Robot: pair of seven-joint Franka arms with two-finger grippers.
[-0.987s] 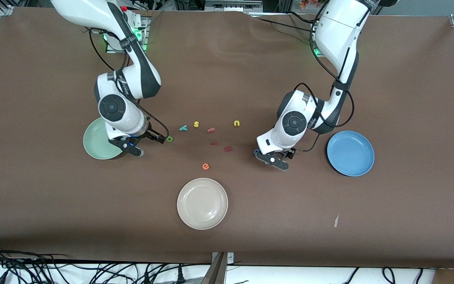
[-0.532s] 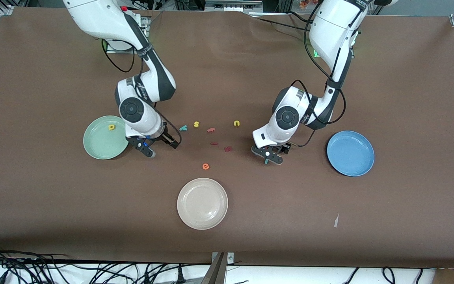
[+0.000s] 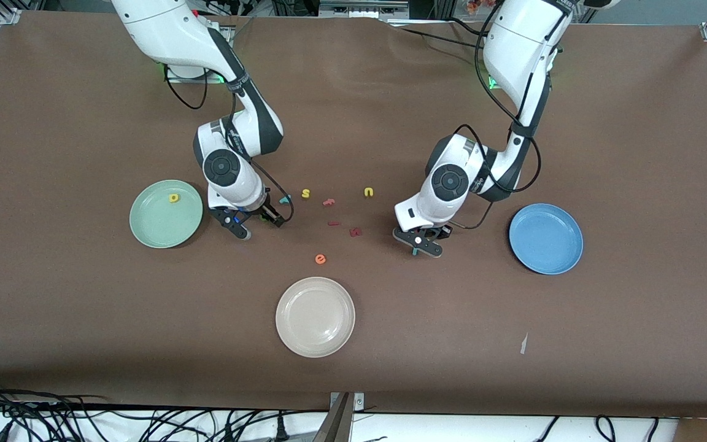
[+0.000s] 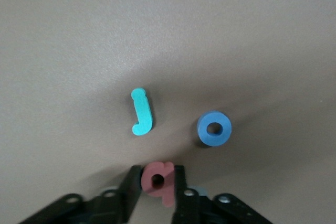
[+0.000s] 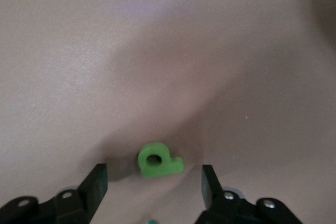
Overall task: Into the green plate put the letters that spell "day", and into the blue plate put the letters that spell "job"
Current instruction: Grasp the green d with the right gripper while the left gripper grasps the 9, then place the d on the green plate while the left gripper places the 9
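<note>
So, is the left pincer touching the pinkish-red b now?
Touching. The left wrist view shows the left pincer with both fingers pressed against the pinkish-red b.

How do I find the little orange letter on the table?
Find the cream-white plate, nearest the front camera. Just farther from the camera than its rim lies the orange e. Its closest neighbours are dark red letters; only it is orange.

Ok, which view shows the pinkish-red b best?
The left wrist view: the pinkish-red b shows whole and close, between the fingers of the left pincer, which touch both its sides. In the front view that arm's hand covers it. The right wrist view does not show it.
</note>
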